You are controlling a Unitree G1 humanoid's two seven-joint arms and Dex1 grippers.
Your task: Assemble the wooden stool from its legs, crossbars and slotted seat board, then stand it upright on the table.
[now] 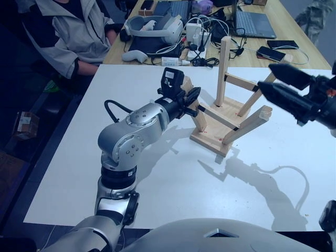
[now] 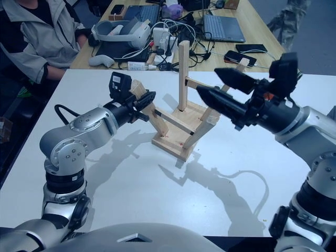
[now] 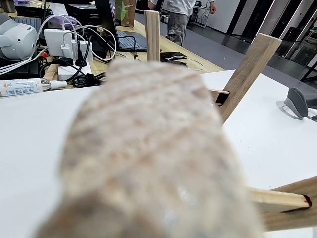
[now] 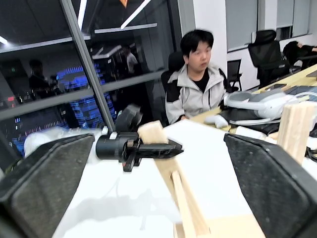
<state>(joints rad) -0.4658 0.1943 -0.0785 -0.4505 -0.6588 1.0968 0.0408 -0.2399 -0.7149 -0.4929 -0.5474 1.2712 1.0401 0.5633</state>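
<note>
The left tool (image 2: pixel 143 100) is pinched shut on the upper end of the left-hand leg (image 2: pixel 157 122), which slants up and outward from the stool's base. The stool lies upside down in the middle of the white desk (image 1: pixel 157 184), with its seat board (image 2: pixel 176 147) flat on the surface and its legs in the air. A crossbar (image 2: pixel 176 122) runs from the held leg toward the near right-hand leg. The back leg (image 2: pixel 182 73) stands nearly vertical while the others lean, so the joints look only partly seated. The step in hand is probably squaring and pressing home this frame before turning it over.

To do that well, the left tool should hold its grip firm and push along the leg's own axis, not sideways, or the peg may bind or the board may skid.

The right tool (image 1: pixel 264 76) hangs with its fingers spread wide beside the right-hand legs (image 2: pixel 210 118); contact cannot be made out. It would do best to close on a right-hand leg low down, bracing against the left tool's push.
</note>
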